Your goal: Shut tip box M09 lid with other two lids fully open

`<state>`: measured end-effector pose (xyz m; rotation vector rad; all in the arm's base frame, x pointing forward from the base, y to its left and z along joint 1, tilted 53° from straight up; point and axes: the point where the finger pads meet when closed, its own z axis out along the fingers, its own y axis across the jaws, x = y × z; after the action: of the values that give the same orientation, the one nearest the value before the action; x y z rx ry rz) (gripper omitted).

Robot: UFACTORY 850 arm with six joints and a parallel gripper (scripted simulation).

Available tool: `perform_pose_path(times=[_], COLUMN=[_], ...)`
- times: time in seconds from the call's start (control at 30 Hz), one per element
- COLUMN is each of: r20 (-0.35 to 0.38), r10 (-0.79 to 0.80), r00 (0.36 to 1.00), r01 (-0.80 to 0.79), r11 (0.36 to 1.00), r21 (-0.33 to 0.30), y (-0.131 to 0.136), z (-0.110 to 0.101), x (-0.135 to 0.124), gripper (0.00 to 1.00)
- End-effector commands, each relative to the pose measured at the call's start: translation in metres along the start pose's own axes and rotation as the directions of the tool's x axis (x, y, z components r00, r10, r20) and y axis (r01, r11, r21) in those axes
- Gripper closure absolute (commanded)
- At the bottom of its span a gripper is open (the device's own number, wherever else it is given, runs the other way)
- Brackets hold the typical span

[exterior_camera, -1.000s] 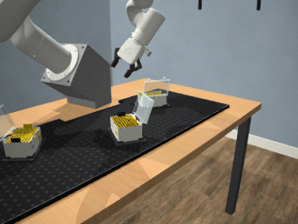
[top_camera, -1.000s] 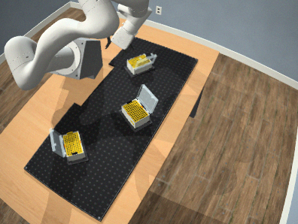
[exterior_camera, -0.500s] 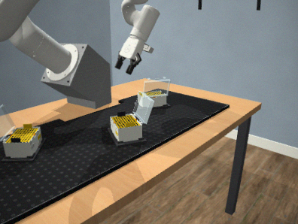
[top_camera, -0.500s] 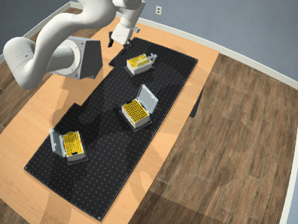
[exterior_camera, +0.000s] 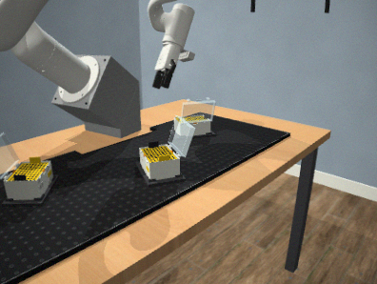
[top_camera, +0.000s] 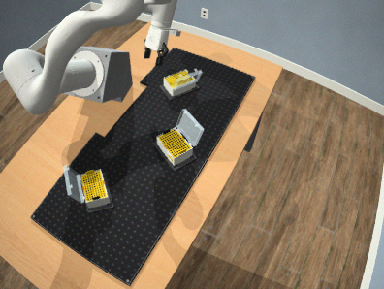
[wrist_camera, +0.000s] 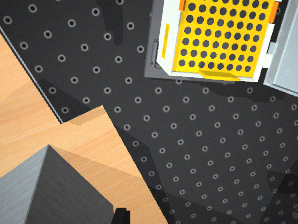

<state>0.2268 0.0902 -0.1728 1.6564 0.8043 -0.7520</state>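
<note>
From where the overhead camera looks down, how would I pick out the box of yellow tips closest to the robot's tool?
Start at the long black dotted mat on the wooden table. Go to its far end, beside the arm's grey base, where the open tool hangs. The tip box just beyond it is the one; the other two sit mid-mat and at the near end.

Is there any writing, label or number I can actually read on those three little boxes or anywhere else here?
None can be read.
Box nearest the hand: a white front wall shows in the wrist view, no legible ID.
Middle box: no sticker legible.
Third box: no sticker legible.
Hand: no markings visible.
</note>
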Motion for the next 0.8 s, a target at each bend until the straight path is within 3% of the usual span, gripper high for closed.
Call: perform_pose_path(times=[0.0,0.17,0.4,0.77], r20=[-0.047,-0.087,-0.195,-0.333], r10=[0.135,0.218,0.395,0.564], r00=[0.99,0.972,0.898,0.756], r01=[-0.137,-0.226,-0.421,-0.622], r11=[0.989,0.971,0.899,0.777], r21=[-0.058,-0.084,-0.117,-0.095], y=[-0.002,-0.005,-0.008,-0.017], z=[-0.006,-0.013,-0.021,-0.038], x=[0.005,0.011,0.018,0.031], gripper=[0.0,0.0,0.0,0.0])
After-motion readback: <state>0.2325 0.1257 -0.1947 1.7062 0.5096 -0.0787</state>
